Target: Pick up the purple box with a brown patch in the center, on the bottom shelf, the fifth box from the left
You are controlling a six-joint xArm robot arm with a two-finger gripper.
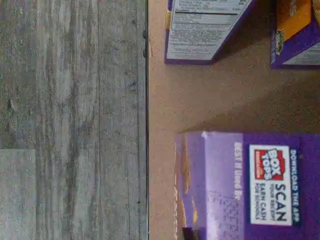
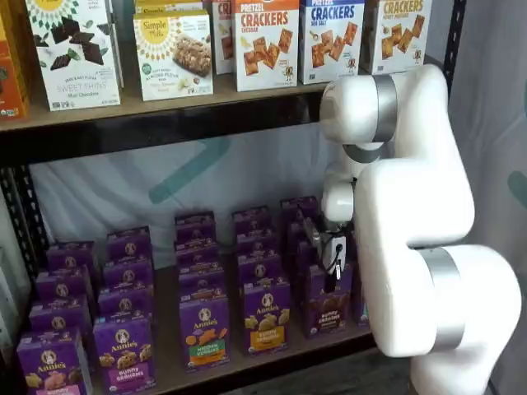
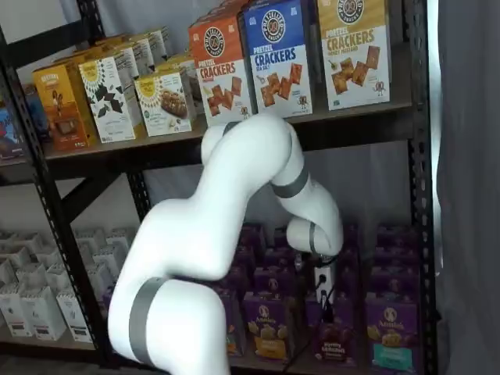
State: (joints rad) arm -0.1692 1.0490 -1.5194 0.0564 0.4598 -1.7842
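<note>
i am seeing the gripper [image 2: 333, 262] closing shut on the upright purple box [image 2: 326, 309], directly beneath it on the bottom shelf [image 2: 247, 362].

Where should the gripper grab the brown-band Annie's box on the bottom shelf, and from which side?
Grip the purple box near its top, across the wide front and back faces, coming down from above. It stands upright at the front of the bottom shelf, with gaps to its neighbours; more boxes stand behind it. The gripper already sits at its top.
</note>
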